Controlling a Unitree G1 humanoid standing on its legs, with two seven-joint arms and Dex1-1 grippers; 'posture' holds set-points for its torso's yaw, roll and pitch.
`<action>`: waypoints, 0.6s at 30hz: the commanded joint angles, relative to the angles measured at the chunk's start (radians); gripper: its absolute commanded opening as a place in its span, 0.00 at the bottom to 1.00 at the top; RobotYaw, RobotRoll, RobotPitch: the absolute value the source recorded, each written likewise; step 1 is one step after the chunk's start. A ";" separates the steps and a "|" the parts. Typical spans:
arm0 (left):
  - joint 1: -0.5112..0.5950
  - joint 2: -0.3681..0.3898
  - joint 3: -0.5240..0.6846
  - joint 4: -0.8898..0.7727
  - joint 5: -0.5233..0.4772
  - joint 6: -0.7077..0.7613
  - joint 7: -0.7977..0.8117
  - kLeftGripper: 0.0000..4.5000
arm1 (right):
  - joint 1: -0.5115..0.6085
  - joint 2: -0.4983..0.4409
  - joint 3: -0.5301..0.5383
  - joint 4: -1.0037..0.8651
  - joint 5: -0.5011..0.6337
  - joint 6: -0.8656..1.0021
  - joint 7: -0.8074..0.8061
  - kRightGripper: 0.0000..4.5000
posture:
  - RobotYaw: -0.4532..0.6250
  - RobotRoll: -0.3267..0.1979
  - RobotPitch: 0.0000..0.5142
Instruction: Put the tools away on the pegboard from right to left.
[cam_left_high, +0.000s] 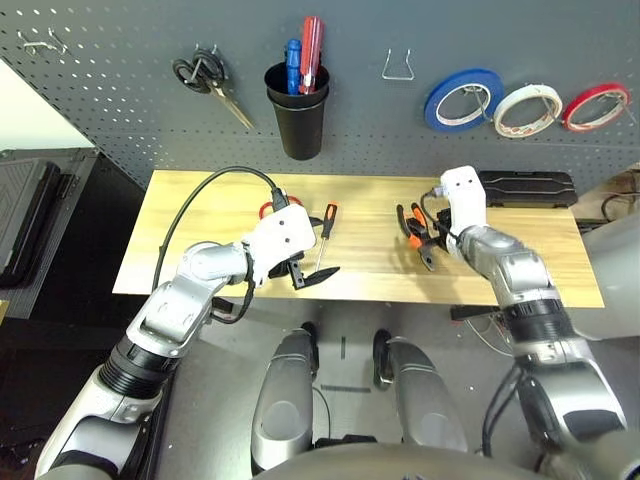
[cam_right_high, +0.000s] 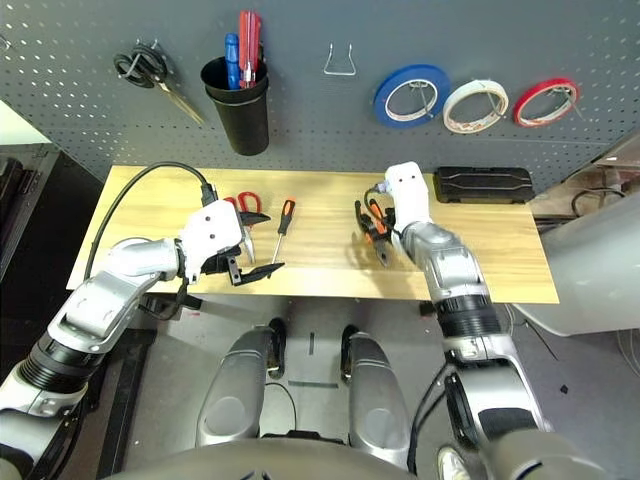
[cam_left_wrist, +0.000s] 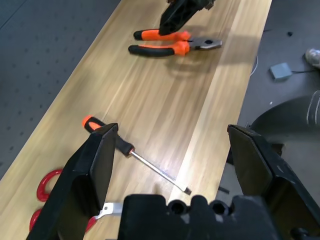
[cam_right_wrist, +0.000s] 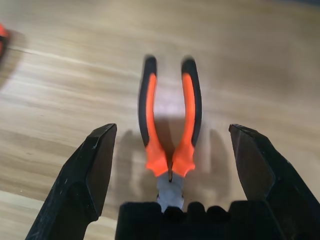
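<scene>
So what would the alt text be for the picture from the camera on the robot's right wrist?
Orange-and-black pliers lie flat on a pale wooden table, handles pointing away from the camera. The open right gripper hangs over them, one black finger on either side, not touching them.

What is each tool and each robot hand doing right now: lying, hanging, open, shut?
Pliers: lying on the table, not gripped.
Screwdriver: lying on the table.
Red-handled scissors: lying on the table.
Whitish tape roll: hanging on the pegboard.
Right gripper: open, over the pliers.
Left gripper: open, empty.
</scene>
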 joint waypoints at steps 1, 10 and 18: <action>0.004 -0.001 -0.022 0.018 0.022 -0.004 -0.017 1.00 | -0.016 0.015 -0.018 0.079 0.003 0.054 -0.028 0.99 | 0.60 0.62 0.58; 0.001 0.001 -0.035 0.064 0.063 -0.023 -0.032 1.00 | -0.125 0.047 0.001 0.350 -0.027 -0.048 -0.061 0.99 | 0.61 0.62 0.60; -0.006 0.005 -0.042 0.079 0.084 -0.024 -0.046 1.00 | -0.220 0.068 0.004 0.613 -0.053 -0.175 -0.076 0.99 | 0.62 0.62 0.61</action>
